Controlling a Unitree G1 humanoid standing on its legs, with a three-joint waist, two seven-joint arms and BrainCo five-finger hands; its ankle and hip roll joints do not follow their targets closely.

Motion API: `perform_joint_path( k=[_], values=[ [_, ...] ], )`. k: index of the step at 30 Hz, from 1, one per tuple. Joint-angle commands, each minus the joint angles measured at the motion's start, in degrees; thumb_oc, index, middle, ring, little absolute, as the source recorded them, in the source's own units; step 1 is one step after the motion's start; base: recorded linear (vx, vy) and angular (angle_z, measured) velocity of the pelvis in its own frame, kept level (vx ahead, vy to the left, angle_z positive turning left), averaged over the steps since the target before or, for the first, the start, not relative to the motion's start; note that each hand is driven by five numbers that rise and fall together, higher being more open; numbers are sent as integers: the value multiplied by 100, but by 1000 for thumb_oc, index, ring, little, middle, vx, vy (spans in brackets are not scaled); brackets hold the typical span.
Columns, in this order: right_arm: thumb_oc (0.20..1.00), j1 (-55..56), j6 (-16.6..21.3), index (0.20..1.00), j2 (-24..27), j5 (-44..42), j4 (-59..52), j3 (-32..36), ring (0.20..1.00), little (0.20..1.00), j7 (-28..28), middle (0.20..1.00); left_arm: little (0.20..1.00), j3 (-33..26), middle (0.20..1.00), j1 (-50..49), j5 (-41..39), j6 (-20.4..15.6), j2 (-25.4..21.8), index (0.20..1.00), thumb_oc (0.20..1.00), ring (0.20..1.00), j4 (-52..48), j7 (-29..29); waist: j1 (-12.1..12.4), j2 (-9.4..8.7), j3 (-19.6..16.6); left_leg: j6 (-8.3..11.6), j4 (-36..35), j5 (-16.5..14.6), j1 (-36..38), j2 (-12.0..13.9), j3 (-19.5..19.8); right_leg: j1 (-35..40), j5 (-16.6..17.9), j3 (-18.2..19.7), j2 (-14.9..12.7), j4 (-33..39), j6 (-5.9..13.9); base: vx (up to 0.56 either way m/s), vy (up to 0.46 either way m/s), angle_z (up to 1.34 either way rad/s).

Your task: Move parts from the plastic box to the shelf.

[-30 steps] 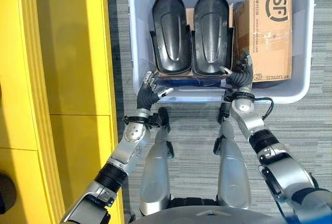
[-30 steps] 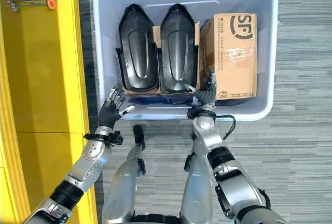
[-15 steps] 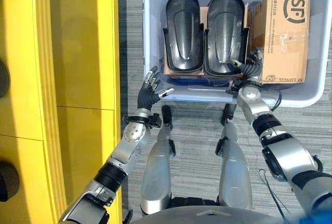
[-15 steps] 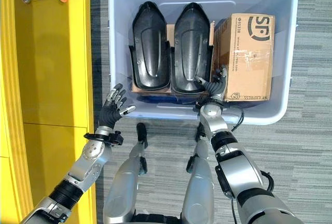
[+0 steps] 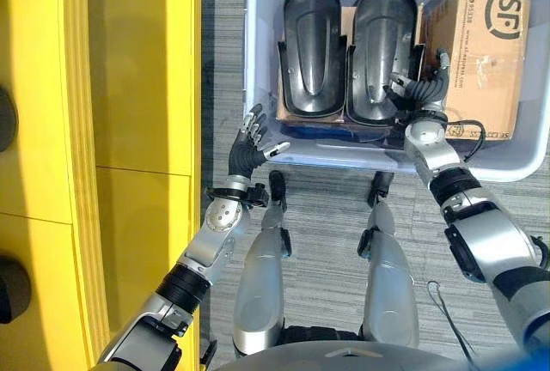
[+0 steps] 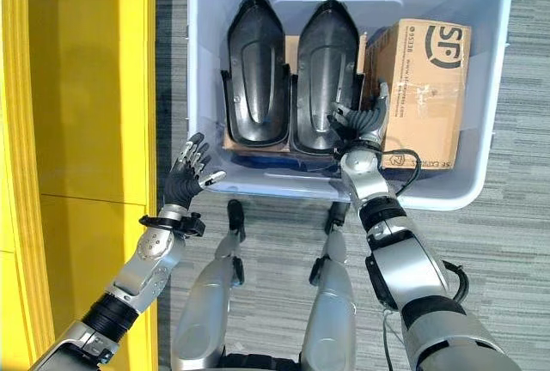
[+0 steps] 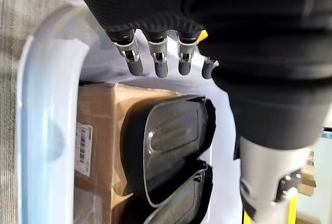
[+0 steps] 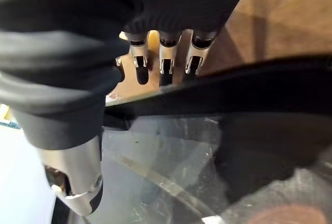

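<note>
Left hand: the left hand (image 5: 250, 146) hovers just outside the plastic box (image 6: 204, 96), near its front left corner, fingers straight and spread, holding nothing.
Right hand: the right hand (image 6: 365, 122) is over the front rim and inside the box, fingers loosely bent at the right edge of the right black part (image 6: 327, 75); a firm hold is not visible, so it reads as released.
Parts: the left black part (image 6: 256, 70) sits beside it, both resting on cardboard; a cardboard carton (image 6: 427, 92) lies just right of the right hand.
Progress: nothing moved yet; both parts are in the box.
Room: tight between part and carton; the yellow shelf (image 5: 129, 88) stands left of the left hand, with open floor between.
</note>
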State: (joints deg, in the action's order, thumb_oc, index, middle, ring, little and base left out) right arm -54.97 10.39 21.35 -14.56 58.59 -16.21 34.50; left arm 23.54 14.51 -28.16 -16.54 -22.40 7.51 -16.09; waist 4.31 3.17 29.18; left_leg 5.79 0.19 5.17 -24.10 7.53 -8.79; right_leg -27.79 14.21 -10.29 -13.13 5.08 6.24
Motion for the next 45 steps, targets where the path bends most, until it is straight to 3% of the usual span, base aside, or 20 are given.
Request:
perform_joint_path(
  k=[1,19,20,21,22,23,33,45],
  values=[
    [1000,-457,31,1000,610,83,389,-121,1000,1000,198,1000,1000,111,1000,-46,-109,-311,-247,1000,1000,1000,-484,96,0,139,-30,-35,333,-51,-251,126,170,74,-625,165,-190,-791,299,0,0,0],
    [1000,-510,-240,1000,514,96,1510,-315,1000,1000,-122,1000,1000,268,1000,94,-130,-320,-186,1000,1000,1000,-464,187,125,325,60,-73,448,-81,-421,58,222,-77,-649,203,-221,-889,304,0,0,0],
    [846,-478,-249,846,501,81,1535,-298,846,846,-139,846,1000,270,1000,90,-125,-314,-184,1000,1000,1000,-460,192,126,329,60,-74,450,-81,-424,55,224,-78,-651,201,-222,-888,304,0,0,0],
    [548,-432,-271,548,472,85,1591,-285,548,548,-169,548,1000,279,1000,99,-125,-312,-174,1000,1000,1000,-456,197,127,334,60,-75,450,-83,-426,48,225,-74,-651,194,-225,-885,305,0,0,0],
    [407,-392,-280,407,459,68,1620,-254,407,407,-185,407,1000,280,1000,100,-121,-306,-168,1000,1000,1000,-455,203,128,341,60,-76,456,-85,-425,45,227,-69,-651,189,-227,-885,305,0,0,0],
    [200,-367,-287,200,446,71,1637,-241,200,200,-191,200,1000,286,1000,102,-124,-309,-164,1000,1000,1000,-449,214,132,347,60,-76,454,-84,-421,42,228,-62,-650,186,-229,-879,308,0,0,0],
    [200,-115,-304,200,327,70,1636,-91,200,200,-73,200,1000,316,1000,109,-134,-303,-130,1000,1000,1000,-403,210,118,366,17,-76,366,-56,-302,34,225,44,-655,180,-240,-853,317,0,1,0],
    [200,-93,-136,200,541,108,1048,-39,200,200,226,200,1000,280,1000,74,-156,-281,-155,1000,1000,1000,-362,144,19,257,-37,-64,370,-66,-228,66,238,82,-673,207,-209,-871,302,0,0,0]
  ],
)
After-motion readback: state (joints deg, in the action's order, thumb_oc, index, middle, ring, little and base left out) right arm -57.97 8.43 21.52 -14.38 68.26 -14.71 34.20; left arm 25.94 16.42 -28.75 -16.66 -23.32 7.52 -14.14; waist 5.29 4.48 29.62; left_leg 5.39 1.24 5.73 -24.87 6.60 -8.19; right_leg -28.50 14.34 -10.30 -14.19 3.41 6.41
